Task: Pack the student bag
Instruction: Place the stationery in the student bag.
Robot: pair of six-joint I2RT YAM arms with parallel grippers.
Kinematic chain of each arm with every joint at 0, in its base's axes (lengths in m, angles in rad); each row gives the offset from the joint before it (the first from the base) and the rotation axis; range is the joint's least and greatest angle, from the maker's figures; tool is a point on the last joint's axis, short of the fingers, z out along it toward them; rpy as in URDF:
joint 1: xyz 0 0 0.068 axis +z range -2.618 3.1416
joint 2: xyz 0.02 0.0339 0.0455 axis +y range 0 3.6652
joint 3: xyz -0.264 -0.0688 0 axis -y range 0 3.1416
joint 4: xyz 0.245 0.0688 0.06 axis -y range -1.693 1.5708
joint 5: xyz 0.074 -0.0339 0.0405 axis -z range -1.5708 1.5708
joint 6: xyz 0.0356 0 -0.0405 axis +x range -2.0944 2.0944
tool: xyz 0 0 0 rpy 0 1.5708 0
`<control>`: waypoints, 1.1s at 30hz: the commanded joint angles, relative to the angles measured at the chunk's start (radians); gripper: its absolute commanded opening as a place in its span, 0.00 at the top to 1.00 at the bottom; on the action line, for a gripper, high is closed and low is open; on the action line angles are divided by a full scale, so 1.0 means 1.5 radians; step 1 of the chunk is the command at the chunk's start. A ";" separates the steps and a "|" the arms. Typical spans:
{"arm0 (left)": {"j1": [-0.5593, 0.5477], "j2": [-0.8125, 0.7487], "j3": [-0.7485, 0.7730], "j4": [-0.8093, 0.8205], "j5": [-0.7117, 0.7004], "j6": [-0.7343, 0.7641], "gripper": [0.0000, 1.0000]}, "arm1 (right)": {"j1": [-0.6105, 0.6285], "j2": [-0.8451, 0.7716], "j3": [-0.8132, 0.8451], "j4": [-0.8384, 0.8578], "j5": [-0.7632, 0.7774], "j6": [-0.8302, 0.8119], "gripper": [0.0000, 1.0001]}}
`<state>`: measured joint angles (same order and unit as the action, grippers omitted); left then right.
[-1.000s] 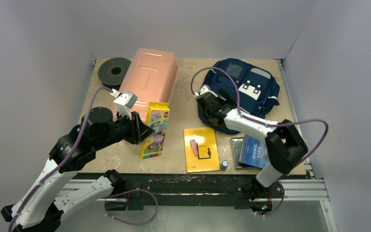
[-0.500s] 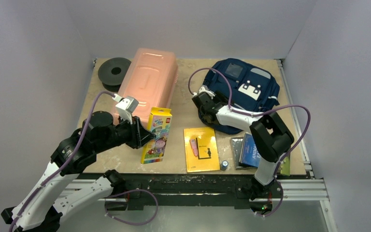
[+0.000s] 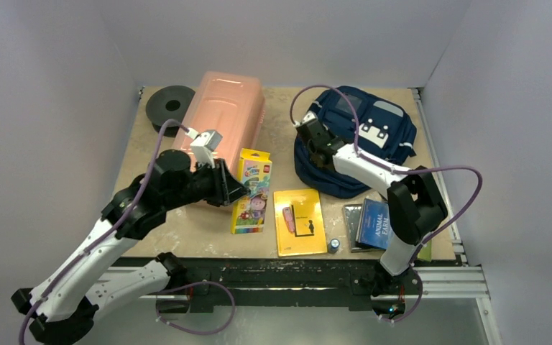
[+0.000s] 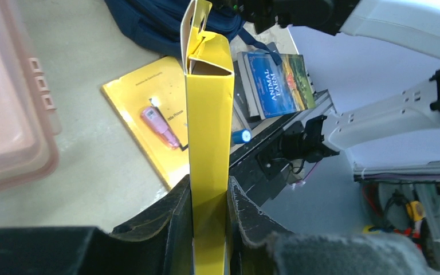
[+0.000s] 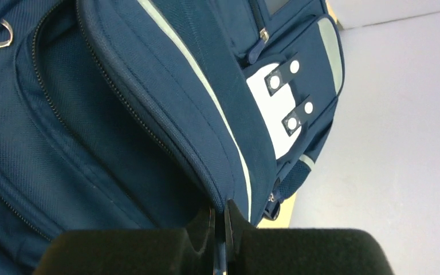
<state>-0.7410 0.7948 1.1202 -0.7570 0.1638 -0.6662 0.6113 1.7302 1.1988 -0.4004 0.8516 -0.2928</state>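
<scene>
Barely begun: the student bag (image 3: 359, 136) lies right of the pink box (image 3: 223, 118), with the right tool (image 5: 219, 215) pinched together on its flap edge. The left tool (image 4: 209, 189) clamps a yellow carton (image 4: 208, 114) beside that box; a yellow book (image 3: 300, 221) lies unpacked on the worktop (image 3: 280, 172).

The navy blue fabric backpack (image 5: 120, 114) is matt woven cloth with a fine grain; its light grey stripes look smoother, and its white patch (image 5: 275, 103) is smooth and flat. The long pink translucent plastic box (image 3: 219, 118) is smooth and glossy. The tall yellow cardboard box (image 4: 209, 114) has a slick printed paper skin. The flat yellow paperback book (image 3: 300, 221) looks glossy, and the blue paperback book (image 4: 278, 83) has a glossy cover. The tabletop (image 3: 280, 162) is bare pale pressed wood, rough and scuffed. The round black disc (image 3: 170, 106) is matt. The left gripper (image 4: 209, 192) has black plastic fingers (image 4: 163, 226) with a grainy face.
</scene>
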 commanded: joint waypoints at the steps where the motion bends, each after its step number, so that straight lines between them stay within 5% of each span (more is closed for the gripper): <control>1: -0.001 0.083 0.017 0.122 0.020 -0.108 1.00 | -0.034 -0.024 0.124 -0.122 -0.129 0.087 1.00; 18: -0.001 0.413 0.096 0.343 -0.045 -0.365 1.00 | -0.131 -0.003 0.268 -0.149 -0.348 0.171 1.00; 33: 0.001 0.663 0.225 0.466 -0.078 -0.506 1.00 | -0.141 -0.041 0.283 -0.150 -0.413 0.190 1.00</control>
<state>-0.7406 1.7527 1.3766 -0.2008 0.0692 -1.3243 0.4034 1.7363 1.5841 -0.6956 0.2783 -0.0402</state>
